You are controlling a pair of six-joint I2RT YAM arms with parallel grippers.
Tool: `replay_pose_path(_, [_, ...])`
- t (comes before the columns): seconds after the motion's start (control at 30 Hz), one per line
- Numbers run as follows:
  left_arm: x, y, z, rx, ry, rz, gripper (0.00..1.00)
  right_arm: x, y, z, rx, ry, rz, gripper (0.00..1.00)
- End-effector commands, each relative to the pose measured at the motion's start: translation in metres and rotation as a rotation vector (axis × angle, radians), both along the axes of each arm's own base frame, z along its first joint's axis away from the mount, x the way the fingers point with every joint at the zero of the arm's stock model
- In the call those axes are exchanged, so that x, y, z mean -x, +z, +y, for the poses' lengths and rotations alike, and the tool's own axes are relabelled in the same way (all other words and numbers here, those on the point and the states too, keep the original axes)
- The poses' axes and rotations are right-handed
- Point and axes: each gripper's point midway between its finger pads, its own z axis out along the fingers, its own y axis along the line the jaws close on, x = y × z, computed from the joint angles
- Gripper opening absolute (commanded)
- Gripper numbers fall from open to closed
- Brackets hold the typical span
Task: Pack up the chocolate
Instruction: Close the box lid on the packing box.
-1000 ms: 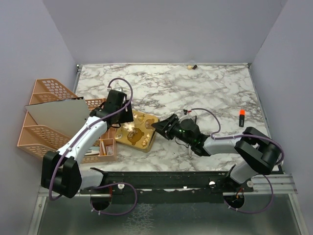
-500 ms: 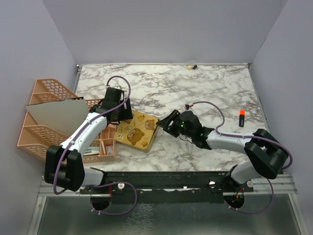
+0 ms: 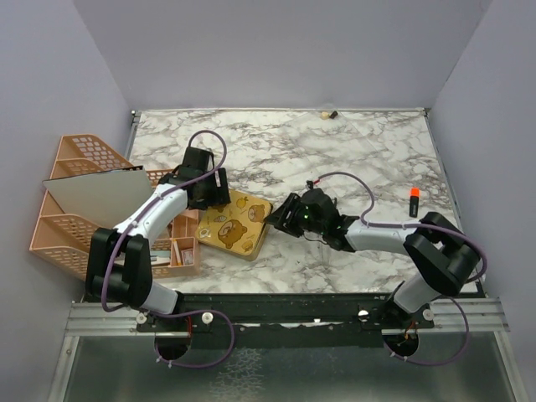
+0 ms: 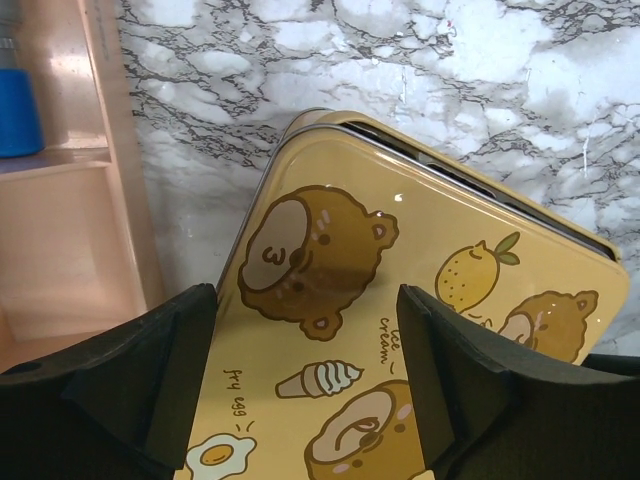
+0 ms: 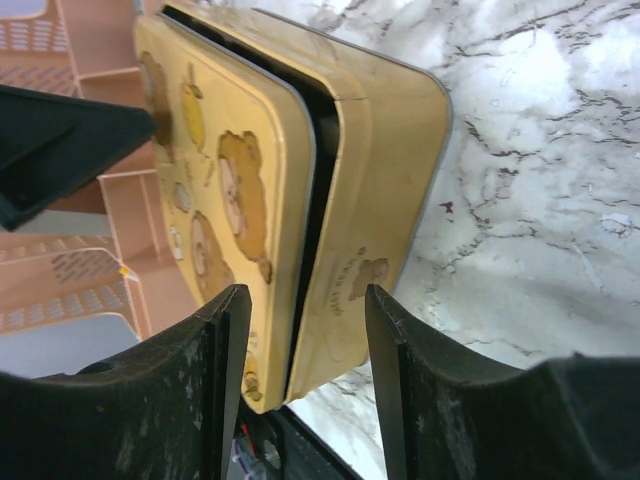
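Chocolate not visible: lid [image 3: 235, 223] sits askew on tin [image 5: 385, 170], mid-table, corners pointing near and far. Right gripper [image 5: 300, 300] spread, straddling tin's right edge. Left gripper [image 4: 305, 330] spread over far-left corner. Organizer [image 3: 179, 252] just left; marker [image 3: 414, 201] well right.

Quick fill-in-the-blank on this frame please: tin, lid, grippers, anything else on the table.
1. The yellow lid carries pictures of brown ___.
2. The lid lies on the tin but is not fully seated: a dark ___ shows along one edge.
3. The left gripper and the right gripper both have jaws that stand ___.
4. An orange marker lies on the table on the robot's ___ side.

Missing words: bears; gap; open; right
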Motion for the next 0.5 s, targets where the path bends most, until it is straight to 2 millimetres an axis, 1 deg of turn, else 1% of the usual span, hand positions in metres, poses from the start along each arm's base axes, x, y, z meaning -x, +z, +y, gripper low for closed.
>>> replay_pose_path(0.0, [-0.013,0.012,-0.011,0.048,-0.043,-0.042,0.77,-0.003,-0.002,0.014,-0.004,0.064,-0.034,0.51])
replay_pose_path(0.07, [-0.014,0.012,-0.013,0.057,-0.049,-0.041,0.74,-0.006,-0.005,0.013,0.012,0.06,-0.051,0.49])
replay_pose_path(0.23, [-0.02,0.014,-0.022,0.099,-0.066,-0.058,0.72,-0.011,-0.001,0.017,0.008,0.061,-0.074,0.44])
replay_pose_path(0.33, [-0.021,0.014,-0.026,0.115,-0.075,-0.048,0.69,-0.018,0.001,0.017,0.028,0.051,-0.089,0.4])
replay_pose_path(0.47, [-0.023,0.014,-0.026,0.118,-0.064,-0.047,0.68,-0.026,0.0,0.011,0.064,0.017,-0.106,0.36])
